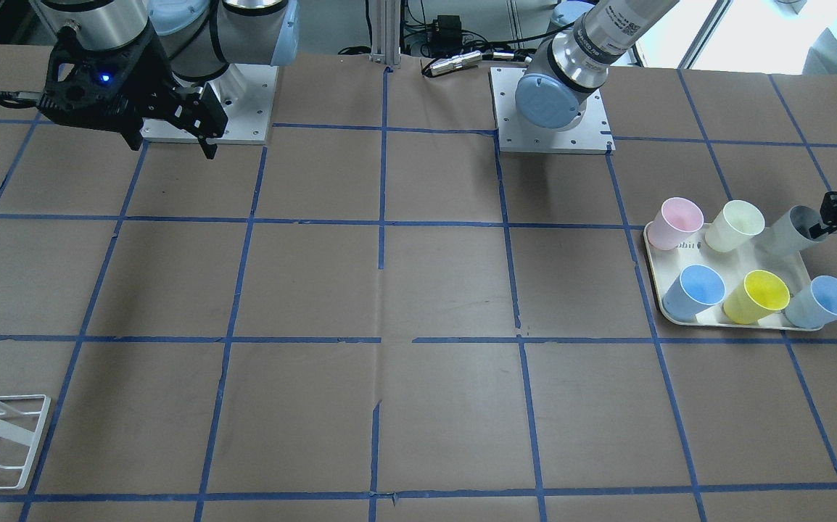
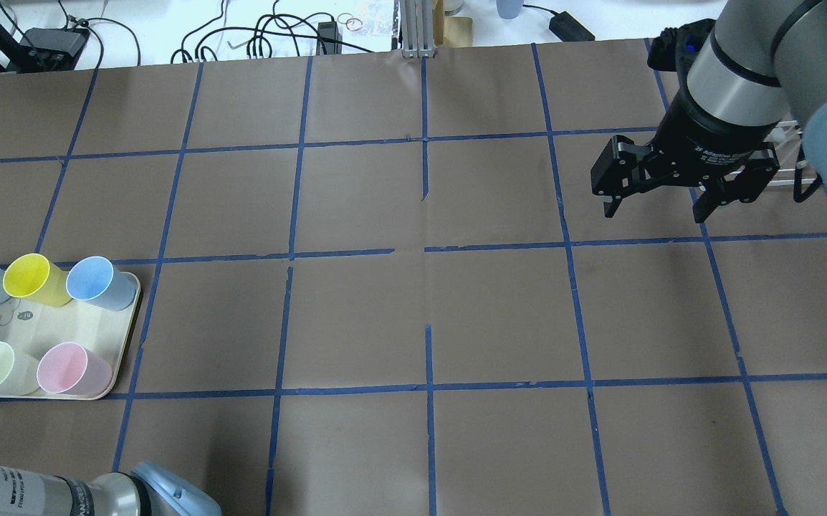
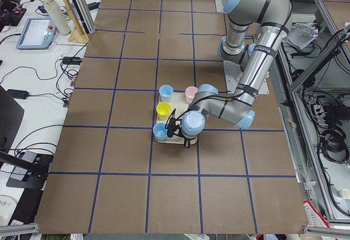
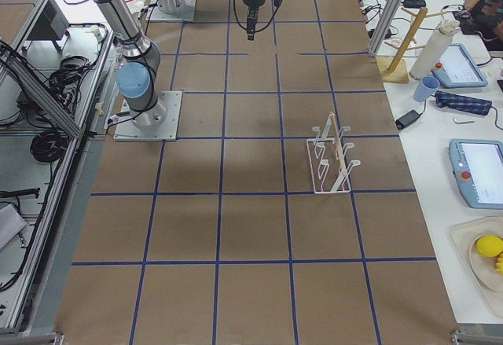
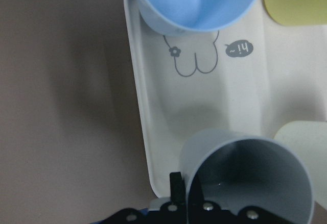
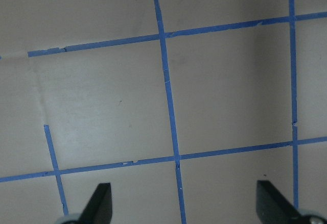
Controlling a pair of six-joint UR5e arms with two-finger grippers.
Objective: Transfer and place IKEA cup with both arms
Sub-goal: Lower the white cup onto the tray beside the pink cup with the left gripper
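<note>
IKEA cup (image 1: 794, 230) sits at the corner of the tray (image 5: 156, 127), its wall pinched by the left gripper (image 1: 822, 226), one finger inside the rim. The left wrist and front views show this grip clearly; the overhead view misses it. The right gripper (image 2: 663, 206) hangs spread wide, holding nothing, above the table (image 2: 421, 308). The tray's speech bubble (image 5: 239, 49) reads "hi~"; the right gripper's body reads "2F Adaptive".

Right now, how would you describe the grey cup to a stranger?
On the robot's left lies a tray with six cups. In the row nearer the robot, the IKEA cup is the outermost, at the left gripper. It alone is grey; its neighbours are a cream-yellow cup and a light-blue cup.
</note>
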